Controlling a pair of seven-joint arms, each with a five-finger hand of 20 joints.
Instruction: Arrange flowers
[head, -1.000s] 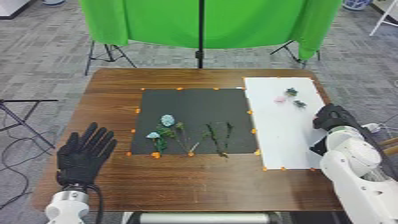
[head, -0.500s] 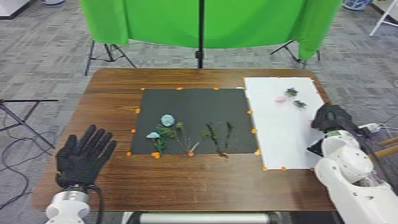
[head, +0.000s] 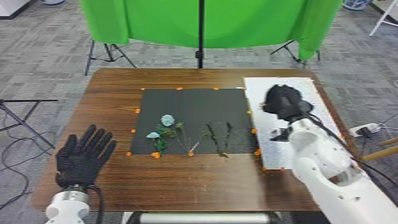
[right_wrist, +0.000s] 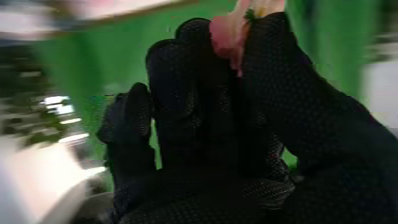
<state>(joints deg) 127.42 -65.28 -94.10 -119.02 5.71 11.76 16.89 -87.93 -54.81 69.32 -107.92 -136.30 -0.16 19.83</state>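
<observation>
I'm working my right hand (head: 286, 100) over the far part of the long white sheet (head: 260, 87), and its fingertips are closed on a soft pink flower (right_wrist: 227, 36), pinched against the thumb. The blossom pokes out past the ends of those fingers, with a bit of green beside it. My left hand (head: 78, 155) lies palm up over the brown wooden table (head: 204, 185), fingers straight and loosely spread, with nothing in them. Off to the right of those fingers, roughly level with their tips, I have 2 pale blue flower heads, a larger one (head: 167, 120) and a smaller one (head: 153, 135), on the black rectangular mat (head: 178, 102). Green leafy stems (head: 161, 145) run from near them toward me. Farther from the left fingers, and nearer the right ones, 2 thin dark green sprigs (head: 213, 135) lie side by side. As for progress, I'd call the mat side partly composed: the blue heads and greenery already make a loose row, while the pink flower is in my grip and not set down. I can't tell what lies under my right fingers, so I can't say how many pieces remain there. What's left, I judge, is placing this pink piece among the stems without crushing its petals, then adding any others.
</observation>
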